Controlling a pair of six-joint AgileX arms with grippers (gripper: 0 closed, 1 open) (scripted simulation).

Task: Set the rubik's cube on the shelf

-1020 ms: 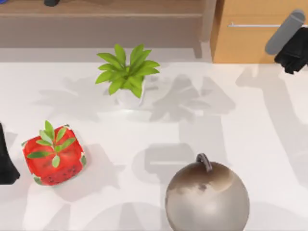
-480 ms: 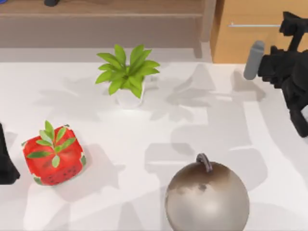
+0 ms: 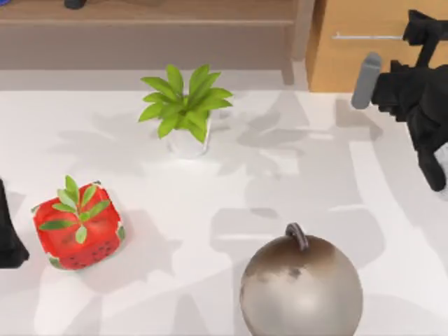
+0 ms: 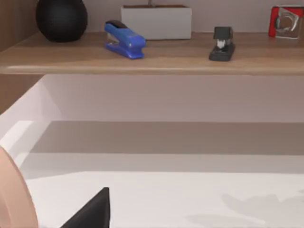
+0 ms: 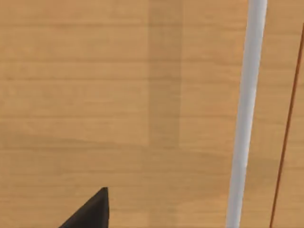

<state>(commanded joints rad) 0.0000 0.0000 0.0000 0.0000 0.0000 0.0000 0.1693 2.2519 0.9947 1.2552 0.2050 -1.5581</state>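
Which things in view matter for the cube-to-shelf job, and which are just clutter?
Job: shelf; right gripper, facing the drawer and its handle; left gripper, parked at the table's left edge.

Lying about: strawberry block, potted plant, metal sphere, blue stapler, black stapler.

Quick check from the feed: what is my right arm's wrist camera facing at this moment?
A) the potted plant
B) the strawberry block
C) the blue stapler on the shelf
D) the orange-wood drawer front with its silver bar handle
D: the right wrist view shows the drawer front with the silver bar handle, and the top view has the right gripper up at that drawer, at the table's right rear.
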